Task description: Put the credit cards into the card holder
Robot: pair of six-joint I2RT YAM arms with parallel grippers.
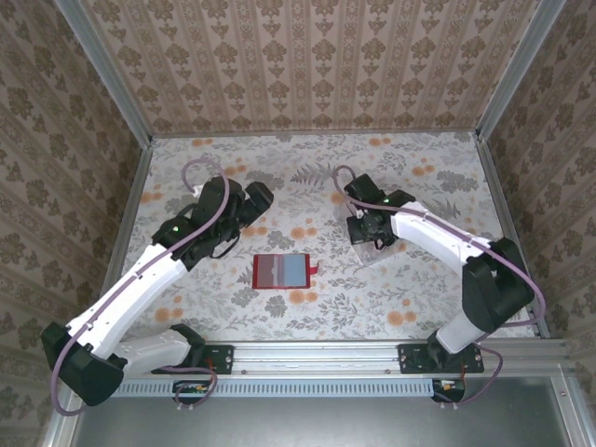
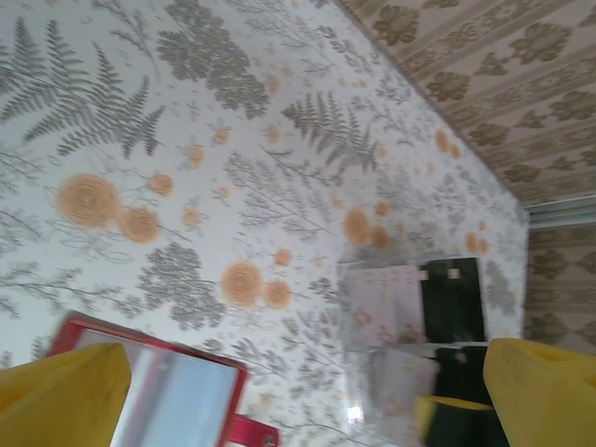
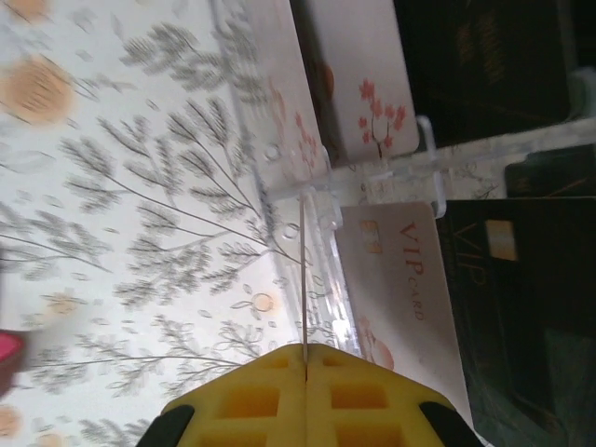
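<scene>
Red card holder lies open and flat at mid-table between your two arms, greyish inside up. You can take this placement as deliberate: either arm reaches it, and the pockets face the incoming card. Its long axis runs left-right across the table, with the closing tab pointing toward the right arm.

Credit cards sit in the clear tray, to the right of the holder. Pale and black ones lie side by side, long axes along the right wrist's line of sight.

Right gripper: pads pressed together. A thin edge-on card runs out of the seam toward the tray divider. Read it as one card pinched by its end. That is a judgement, as the line is very fine.

Left gripper: fingers wide apart, holding nothing, raised well above the table. You probably want it free to steady the wallet.
</scene>
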